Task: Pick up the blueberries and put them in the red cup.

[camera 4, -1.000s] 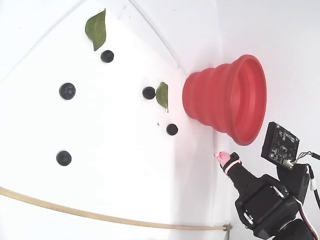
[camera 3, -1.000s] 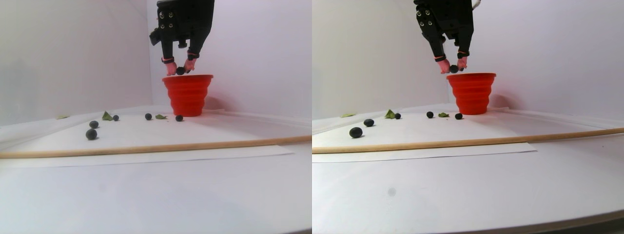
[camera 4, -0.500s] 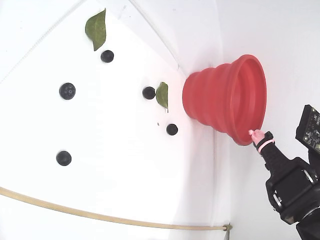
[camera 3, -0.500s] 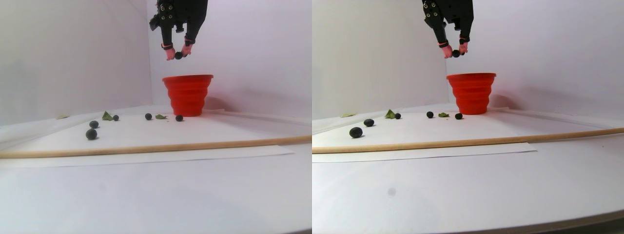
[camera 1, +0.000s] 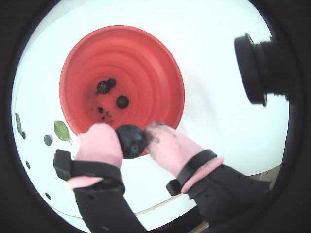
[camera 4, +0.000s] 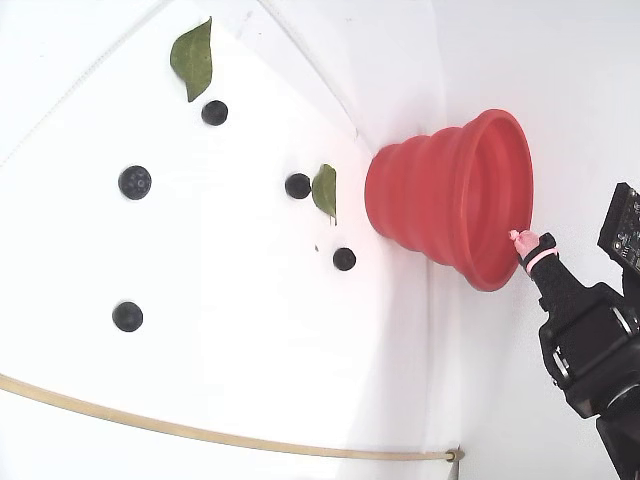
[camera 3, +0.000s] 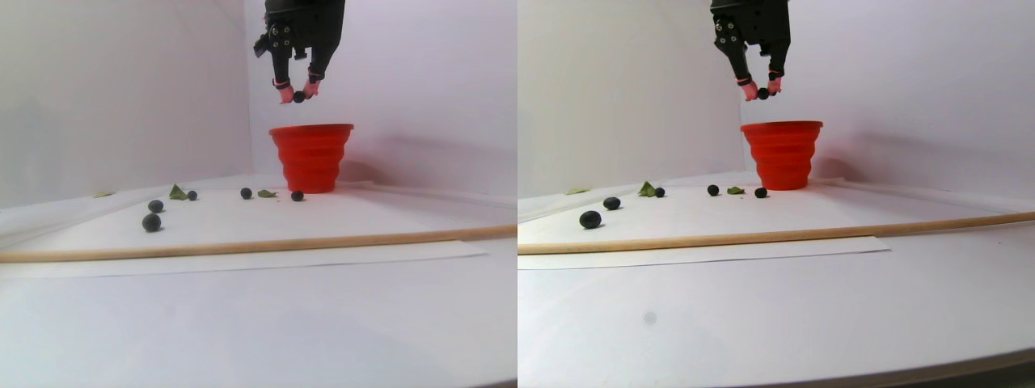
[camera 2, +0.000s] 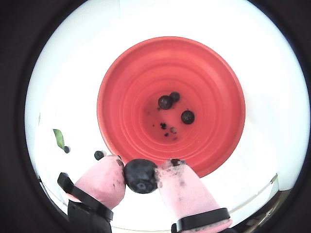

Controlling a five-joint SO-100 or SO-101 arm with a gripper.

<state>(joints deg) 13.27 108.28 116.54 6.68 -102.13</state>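
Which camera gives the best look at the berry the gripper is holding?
A wrist view: the held berry fills the foreground, pinched between the pink fingertips above the red cup. The other wrist view shows it nearly as large. In the stereo pair it is a tiny dot. The fixed view hides it.

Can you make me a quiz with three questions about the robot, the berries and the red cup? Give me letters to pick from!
1. Where is the blueberry that the gripper holds?
A. Above the red cup's rim
B. On the table
C. Under a leaf

2. How many whole blueberries lie inside the cup?
A. None
B. Three
C. Ten

3. What are the pink fingertips doing?
A. Spread wide, empty
B. Pinching a berry
C. Holding a leaf

Answers:
1 A: in both wrist views the held blueberry hangs over the cup's near rim.
2 B: three berries in the cup show on its floor.
3 B: the berry sits between both tips.
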